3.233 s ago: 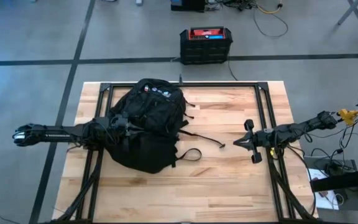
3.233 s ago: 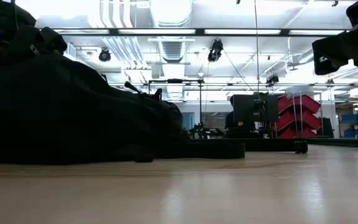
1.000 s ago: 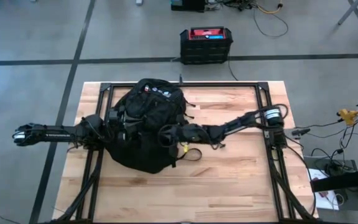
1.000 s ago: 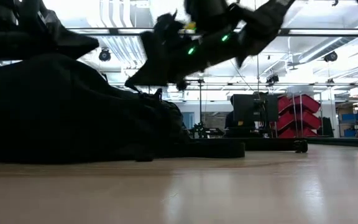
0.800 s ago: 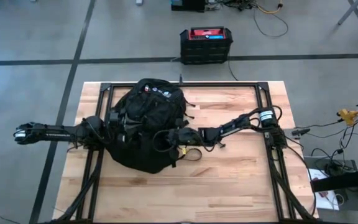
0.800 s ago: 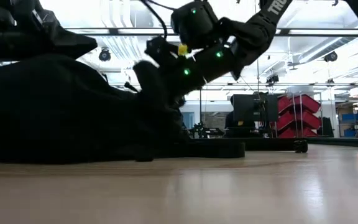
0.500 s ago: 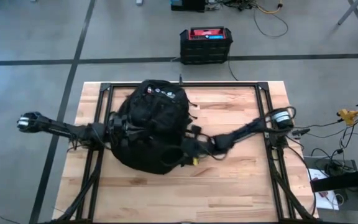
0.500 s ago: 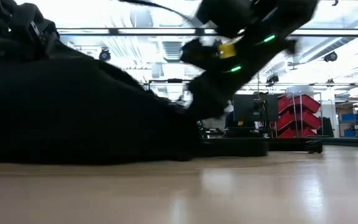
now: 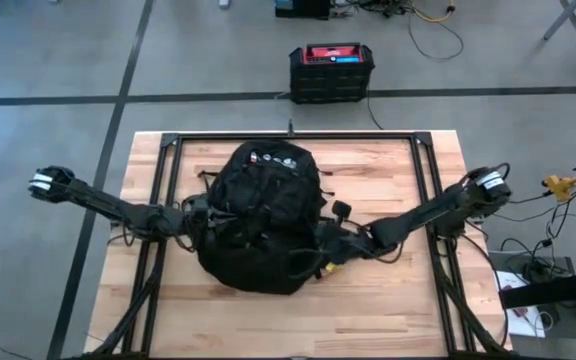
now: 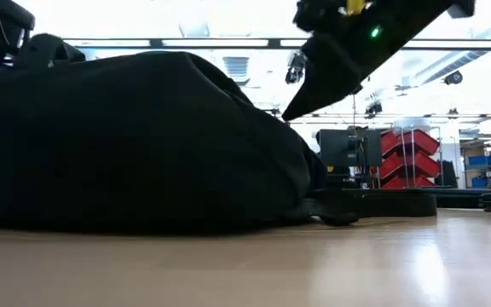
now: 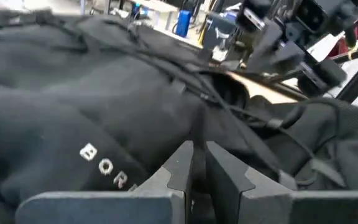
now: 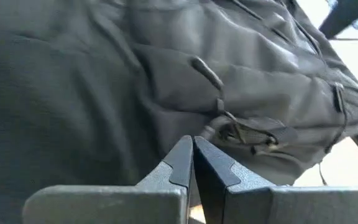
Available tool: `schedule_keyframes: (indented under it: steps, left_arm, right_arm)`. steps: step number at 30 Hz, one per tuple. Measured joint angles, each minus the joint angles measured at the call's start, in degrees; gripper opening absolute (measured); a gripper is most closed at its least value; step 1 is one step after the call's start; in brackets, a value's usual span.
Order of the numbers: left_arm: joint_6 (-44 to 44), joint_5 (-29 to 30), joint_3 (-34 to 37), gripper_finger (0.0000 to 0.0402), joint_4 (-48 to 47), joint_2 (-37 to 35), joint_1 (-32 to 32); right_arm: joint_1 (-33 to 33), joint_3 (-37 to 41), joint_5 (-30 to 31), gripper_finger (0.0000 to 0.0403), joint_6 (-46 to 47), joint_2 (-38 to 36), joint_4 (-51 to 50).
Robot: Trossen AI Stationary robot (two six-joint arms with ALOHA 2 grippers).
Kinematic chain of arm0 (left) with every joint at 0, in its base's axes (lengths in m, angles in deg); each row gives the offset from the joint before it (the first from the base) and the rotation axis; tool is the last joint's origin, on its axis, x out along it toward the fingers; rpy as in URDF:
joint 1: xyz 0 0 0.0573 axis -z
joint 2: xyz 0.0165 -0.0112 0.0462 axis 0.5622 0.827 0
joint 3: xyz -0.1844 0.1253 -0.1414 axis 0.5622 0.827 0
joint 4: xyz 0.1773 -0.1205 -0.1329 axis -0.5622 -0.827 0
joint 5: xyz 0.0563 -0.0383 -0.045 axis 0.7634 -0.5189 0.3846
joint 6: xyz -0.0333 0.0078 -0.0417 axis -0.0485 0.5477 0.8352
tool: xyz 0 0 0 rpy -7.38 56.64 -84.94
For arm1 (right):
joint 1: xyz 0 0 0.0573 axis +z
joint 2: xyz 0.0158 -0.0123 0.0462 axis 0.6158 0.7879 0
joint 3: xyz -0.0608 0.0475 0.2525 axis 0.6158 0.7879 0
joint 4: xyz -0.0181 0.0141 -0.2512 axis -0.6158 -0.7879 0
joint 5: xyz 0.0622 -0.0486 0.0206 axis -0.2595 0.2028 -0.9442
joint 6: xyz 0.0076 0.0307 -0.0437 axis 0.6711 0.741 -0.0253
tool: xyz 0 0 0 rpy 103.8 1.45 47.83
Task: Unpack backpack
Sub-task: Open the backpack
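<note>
While the light wooden table top (image 9: 388, 300) carries everything, the large black fabric backpack (image 9: 268, 215) lies across its middle inside the black metal frame (image 9: 423, 190), small round patches (image 9: 268, 156) at its far end, bulk filling most of the low view. On the floor past the table's far edge sits a black boxy crate with a red top (image 9: 332, 72), well apart from the backpack. Left arm (image 9: 108, 208) reaches in from the table's left side; left gripper (image 11: 197, 163) is pressed against the backpack's left flank, fingers nearly together with only a thin slit between them, on the fabric just above white lettering. Can't tell from the wrist view whether any cloth is actually pinched in that slit. Right arm (image 9: 433, 215) comes in from the right side, angled down toward the backpack's near right edge; right gripper (image 12: 192, 152) has its fingers pressed together, tips right at a grey strap and zipper pull (image 12: 213, 78) area of the fabric, not visibly clamping anything. In the low view a thin black strap (image 10: 382, 203) trails flat on the table to the backpack's right.
</note>
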Motion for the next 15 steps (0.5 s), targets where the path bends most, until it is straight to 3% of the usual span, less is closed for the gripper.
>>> schedule_keyframes:
  steps: [3, 7, 11, 15]
  left_arm:
    - [2.48, -0.41, -0.03, 0.0025, 0.21, 2.78, 0.02]
    - [2.67, 1.11, -0.11, 0.0025, 0.27, 5.49, 0.02]
    - [-2.91, 10.46, -0.07, 0.0025, 0.18, 6.14, -0.35]
    - [-12.0, 16.05, -1.29, 0.0025, 0.0, 4.92, -1.39]
  right_arm:
    - [-2.68, 0.11, -1.54, 0.0002, 2.12, 3.16, 0.69]
    - [-3.78, -0.78, -10.88, 0.0002, 2.94, 10.73, 11.62]
    - [-3.3, -6.64, -22.1, 0.0002, -0.41, 19.84, 25.89]
    - [-1.05, -15.91, -25.72, 0.0002, -8.85, 23.02, 23.06]
